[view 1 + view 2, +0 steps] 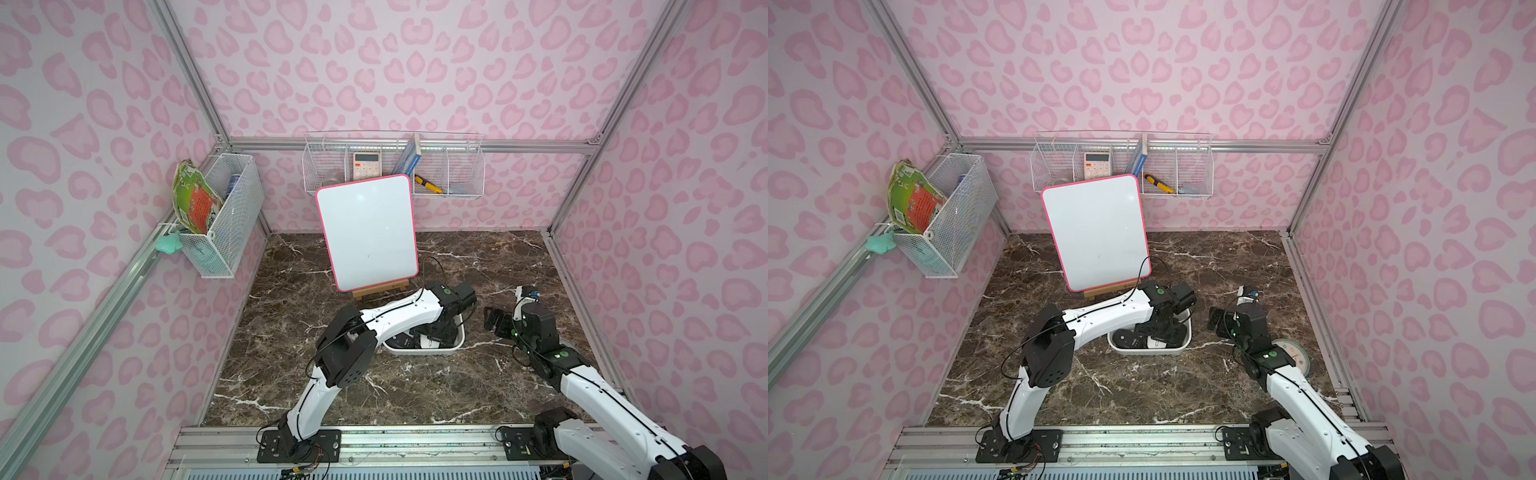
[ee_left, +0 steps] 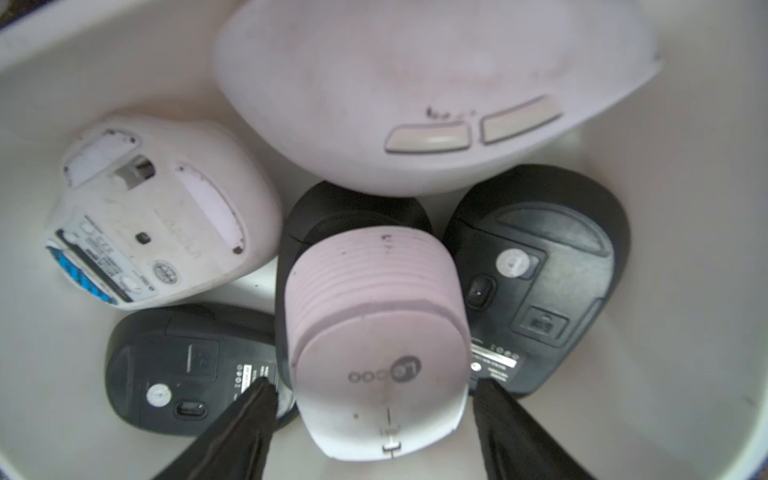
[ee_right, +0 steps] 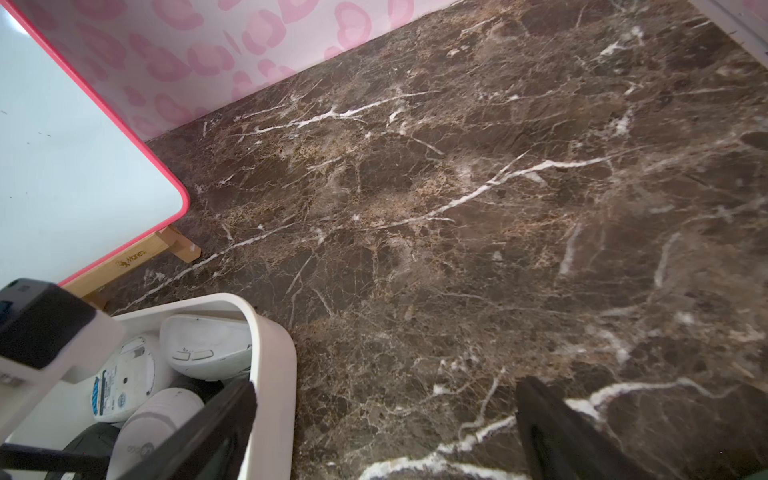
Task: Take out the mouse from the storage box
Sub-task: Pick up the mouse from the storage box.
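Where the left gripper (image 2: 374, 392) dips into the storage box (image 2: 685, 291), its black fingers (image 2: 249, 424) stand apart astride the pale pink mouse (image 2: 374, 332). One tip is just beside a flank with a dark sliver between, the other is at the opposite flank, and the mouse is not clamped

Pale pink mouse: top side up, propped aslant on a hidden black mouse (image 2: 353, 208). Its long axis lies in line with the gripper's reach, wheel end toward the wrist, ribbed back end aimed at the big pale mouse (image 2: 415, 91)

Big pale mouse: on its side, two side buttons showing, at the end of the storage box nearest the whiteboard (image 3: 62, 145)

Other contents, all belly up: white mouse (image 2: 158, 216); labelled black mouse (image 2: 540, 282); second black mouse (image 2: 183, 370), partly behind a finger

Storage box (image 1: 419, 352): white, on the marble table (image 1: 498, 257), in front of the whiteboard's wooden stand (image 1: 380, 291). In both top views the left arm (image 1: 395, 316) covers much of it

Right gripper (image 3: 386, 390): jaws wide, nothing between them, held above bare table just beside the storage box. One finger overlaps the rim in the right wrist view

Back wall: wire basket (image 1: 465, 174) holding a calculator (image 1: 367, 165) and a yellow knife (image 1: 428, 185)
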Action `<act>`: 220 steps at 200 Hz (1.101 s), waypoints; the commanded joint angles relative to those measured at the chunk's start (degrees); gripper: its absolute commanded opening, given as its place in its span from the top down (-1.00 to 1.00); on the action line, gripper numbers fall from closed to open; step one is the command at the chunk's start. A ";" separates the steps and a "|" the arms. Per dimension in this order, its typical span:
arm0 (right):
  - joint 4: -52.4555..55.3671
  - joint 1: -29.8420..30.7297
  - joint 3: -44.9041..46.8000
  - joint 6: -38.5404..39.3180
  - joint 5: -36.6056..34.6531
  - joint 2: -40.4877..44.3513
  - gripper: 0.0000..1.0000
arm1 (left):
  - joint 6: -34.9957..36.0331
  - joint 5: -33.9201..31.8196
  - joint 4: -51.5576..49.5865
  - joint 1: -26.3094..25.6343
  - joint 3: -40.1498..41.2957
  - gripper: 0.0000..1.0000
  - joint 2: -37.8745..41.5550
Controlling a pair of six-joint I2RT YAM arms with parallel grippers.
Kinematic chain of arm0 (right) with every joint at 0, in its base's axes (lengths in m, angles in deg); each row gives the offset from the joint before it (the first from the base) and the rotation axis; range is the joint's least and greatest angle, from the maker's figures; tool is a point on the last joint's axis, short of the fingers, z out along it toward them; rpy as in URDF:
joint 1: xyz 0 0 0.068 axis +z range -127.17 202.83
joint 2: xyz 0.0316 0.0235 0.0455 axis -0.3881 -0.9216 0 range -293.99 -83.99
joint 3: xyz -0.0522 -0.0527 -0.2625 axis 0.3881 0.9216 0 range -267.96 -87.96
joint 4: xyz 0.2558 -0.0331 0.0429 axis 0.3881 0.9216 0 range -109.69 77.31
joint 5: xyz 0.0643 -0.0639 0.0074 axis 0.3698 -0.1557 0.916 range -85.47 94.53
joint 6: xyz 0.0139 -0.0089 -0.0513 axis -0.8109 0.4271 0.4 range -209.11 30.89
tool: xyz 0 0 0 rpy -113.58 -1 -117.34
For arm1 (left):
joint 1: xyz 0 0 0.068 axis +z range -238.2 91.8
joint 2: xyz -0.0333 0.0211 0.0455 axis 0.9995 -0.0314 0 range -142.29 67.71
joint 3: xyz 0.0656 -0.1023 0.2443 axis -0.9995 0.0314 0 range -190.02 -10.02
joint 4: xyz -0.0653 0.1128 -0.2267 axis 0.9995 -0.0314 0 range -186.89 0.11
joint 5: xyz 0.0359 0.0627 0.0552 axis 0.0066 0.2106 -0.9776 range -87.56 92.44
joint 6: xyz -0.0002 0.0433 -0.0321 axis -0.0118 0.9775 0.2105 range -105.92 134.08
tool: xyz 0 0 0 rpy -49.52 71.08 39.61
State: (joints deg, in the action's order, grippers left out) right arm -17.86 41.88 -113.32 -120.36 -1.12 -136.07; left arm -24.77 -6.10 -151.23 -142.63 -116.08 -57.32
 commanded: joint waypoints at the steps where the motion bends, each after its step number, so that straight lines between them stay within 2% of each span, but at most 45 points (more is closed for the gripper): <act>1: -0.68 -0.06 0.31 0.14 0.93 0.04 -0.99 | -0.08 -1.03 -1.57 -0.05 -0.96 -0.56 -1.45; 52: -0.79 -0.02 0.67 0.02 1.61 0.16 -0.99 | -0.48 -2.00 -1.50 -0.03 -2.05 -0.38 -3.37; 97: -0.59 -0.05 1.02 -0.13 1.82 1.00 -0.99 | -0.78 -2.45 -1.67 -0.05 -1.67 -0.18 -1.19; 175: -0.77 -0.06 0.67 -0.09 3.43 0.97 -0.99 | -0.95 -3.24 -0.53 0.20 2.71 -0.15 8.24; 220: -1.22 0.08 0.08 0.44 5.63 0.48 -0.99 | -1.23 -2.28 1.70 3.58 10.48 -0.15 17.93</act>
State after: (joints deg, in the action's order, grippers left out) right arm -17.91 41.84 -112.41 -120.36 3.03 -135.21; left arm -25.03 -8.28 -150.34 -140.82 -108.91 -43.64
